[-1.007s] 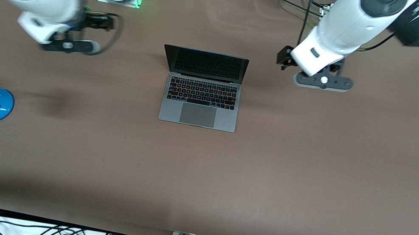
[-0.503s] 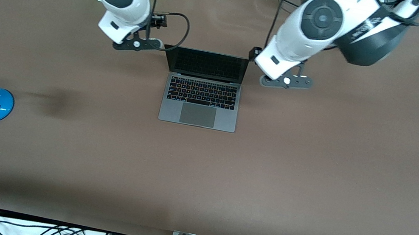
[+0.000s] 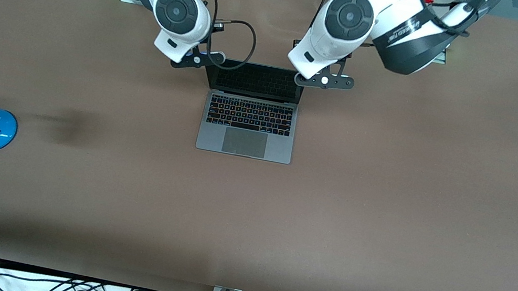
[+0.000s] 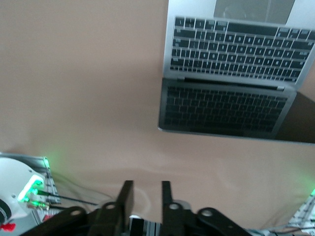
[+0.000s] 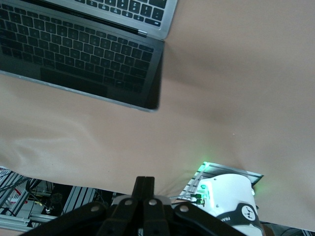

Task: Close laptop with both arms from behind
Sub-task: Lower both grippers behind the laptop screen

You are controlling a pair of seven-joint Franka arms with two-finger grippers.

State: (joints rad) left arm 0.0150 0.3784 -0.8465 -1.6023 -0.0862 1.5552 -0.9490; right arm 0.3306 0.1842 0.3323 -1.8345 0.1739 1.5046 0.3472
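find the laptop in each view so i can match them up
Front view: the laptop sits open mid-table, its lid's upper corners under both arms' wrists.
Left wrist view: it fills the upper part of the picture, screen reflecting the keys.
Right wrist view: only its screen and keyboard corner show.
Shared landmark: the black keyboard.

Both arms are reaching in from their bases, wrists bent downward. The left end effector [image 4: 143, 199] is hanging with its fingers a narrow gap apart, while the right end effector [image 5: 144, 196] is pressing its fingers together.
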